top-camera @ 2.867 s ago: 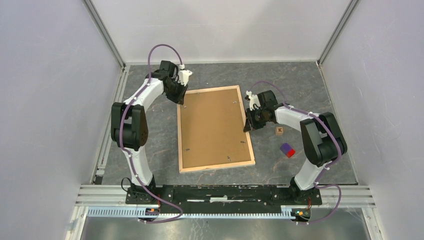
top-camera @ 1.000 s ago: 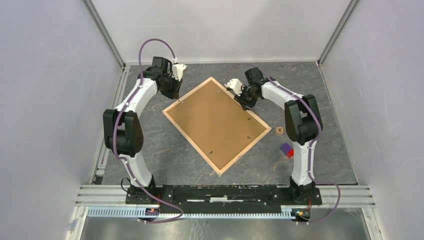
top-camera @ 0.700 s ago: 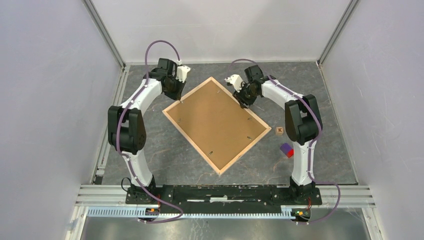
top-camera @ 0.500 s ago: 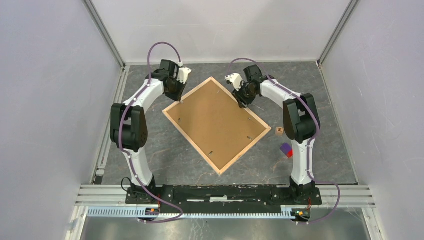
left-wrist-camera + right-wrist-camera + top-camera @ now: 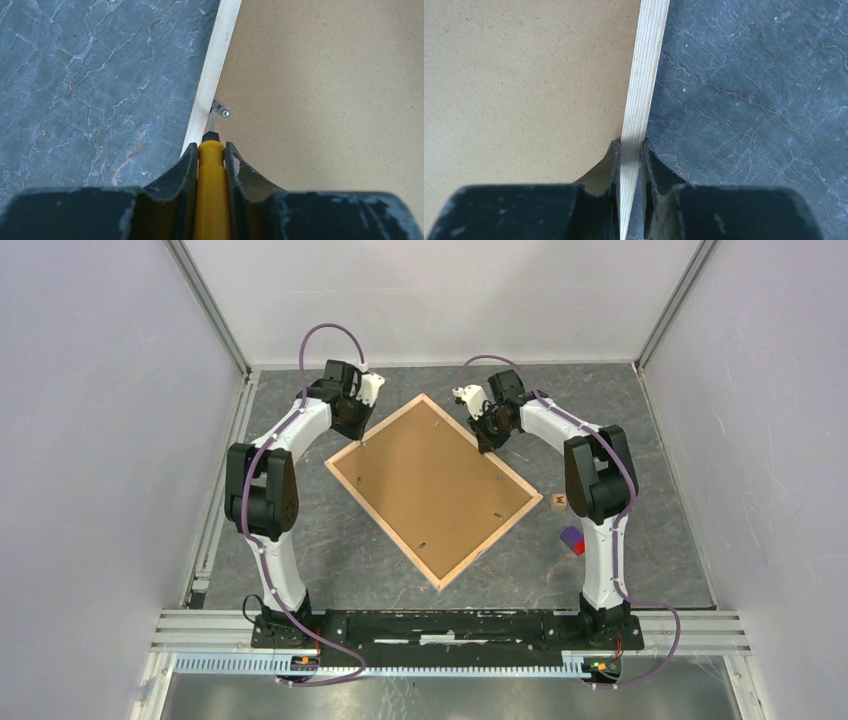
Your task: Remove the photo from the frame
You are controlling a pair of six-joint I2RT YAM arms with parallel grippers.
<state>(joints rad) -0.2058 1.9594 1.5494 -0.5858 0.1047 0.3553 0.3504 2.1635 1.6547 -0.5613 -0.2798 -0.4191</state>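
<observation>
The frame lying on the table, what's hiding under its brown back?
Only the brown backing board shows, sitting inside the pale wood edge of the frame, with a small metal clip on it. Anything underneath, like a photo, is covered and can't be seen.

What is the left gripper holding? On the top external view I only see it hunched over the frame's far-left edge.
Observer: The left gripper is shut on a yellow-handled tool, whose thin tip sits at a small metal clip just inside the wood edge of the frame.
Operator: Is the right gripper actually on the frame, or just near it?
Observer: On it. The right gripper pinches the pale wood edge, with one finger over the backing panel and the other on the table side.
</observation>
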